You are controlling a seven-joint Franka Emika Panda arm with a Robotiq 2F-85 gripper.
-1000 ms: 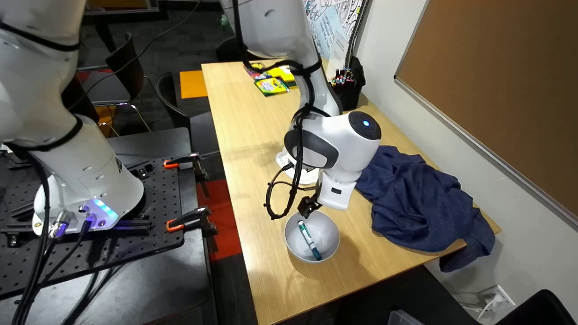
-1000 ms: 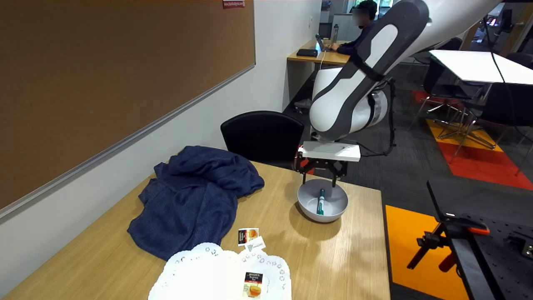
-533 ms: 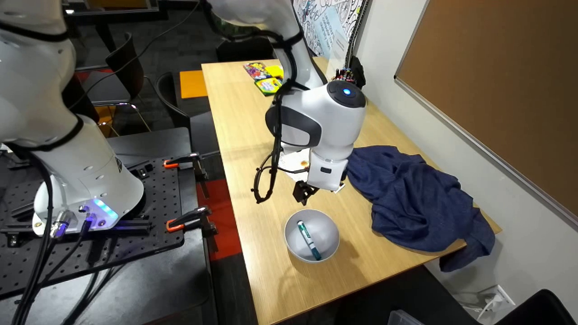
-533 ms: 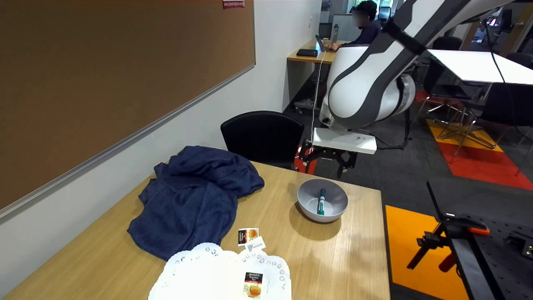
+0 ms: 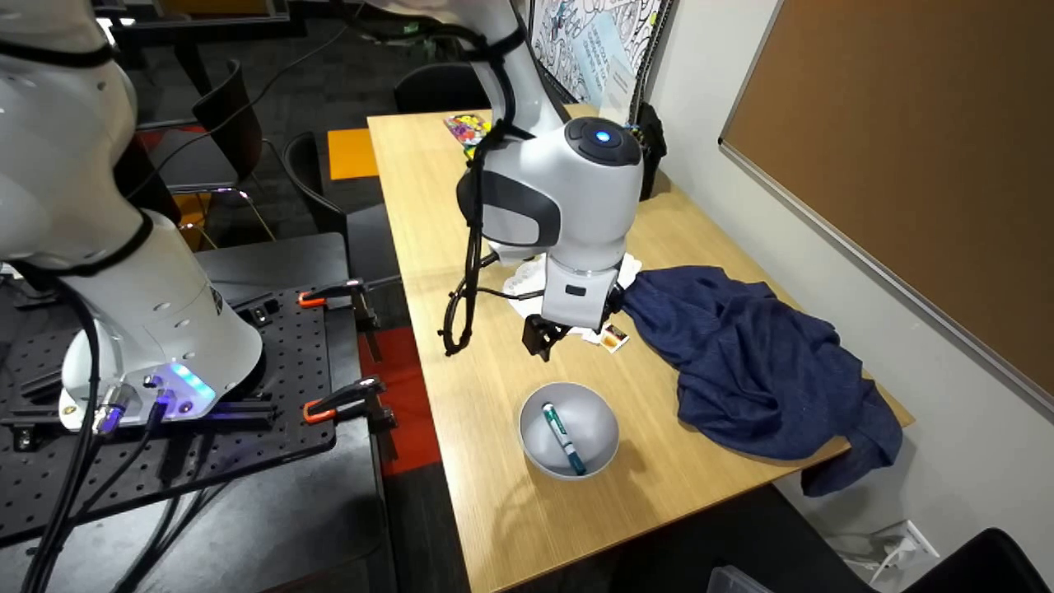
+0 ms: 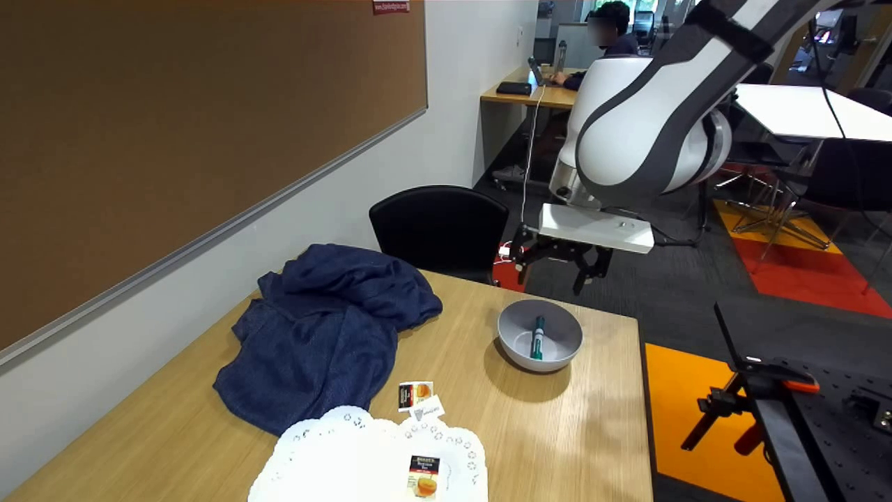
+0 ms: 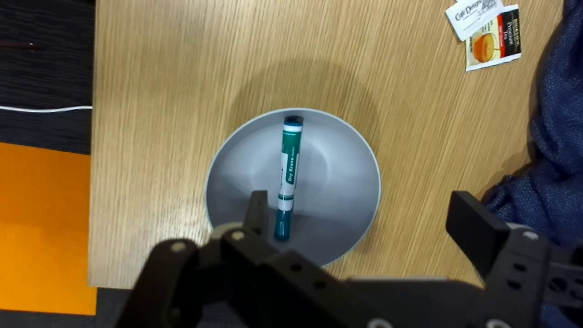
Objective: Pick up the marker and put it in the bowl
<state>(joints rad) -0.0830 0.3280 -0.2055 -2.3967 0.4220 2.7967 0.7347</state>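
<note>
A green and white dry-erase marker lies inside a grey bowl, leaning along its inner wall. The marker shows in both exterior views (image 5: 564, 438) (image 6: 537, 339) and in the wrist view (image 7: 288, 168). The bowl stands upright on the table in both exterior views (image 5: 597, 420) (image 6: 514, 336) and in the wrist view (image 7: 339, 177). My gripper (image 6: 549, 276) is open and empty, raised above the table and apart from the bowl. In the wrist view its fingers (image 7: 357, 205) are spread wide with nothing between them; the near finger overlaps part of the bowl.
A wooden table (image 6: 474, 453) carries a dark blue cloth (image 6: 327, 335), white doilies (image 6: 334, 453) and tea packets (image 6: 416, 394) near the bowl. In an exterior view, a black pen holder (image 5: 650, 152) stands at the far end by the wall. A chair (image 6: 439, 226) stands at the table's end.
My gripper has risen from just above the bowl's rim and moved away from it, staying open. The marker and the bowl have not moved.
</note>
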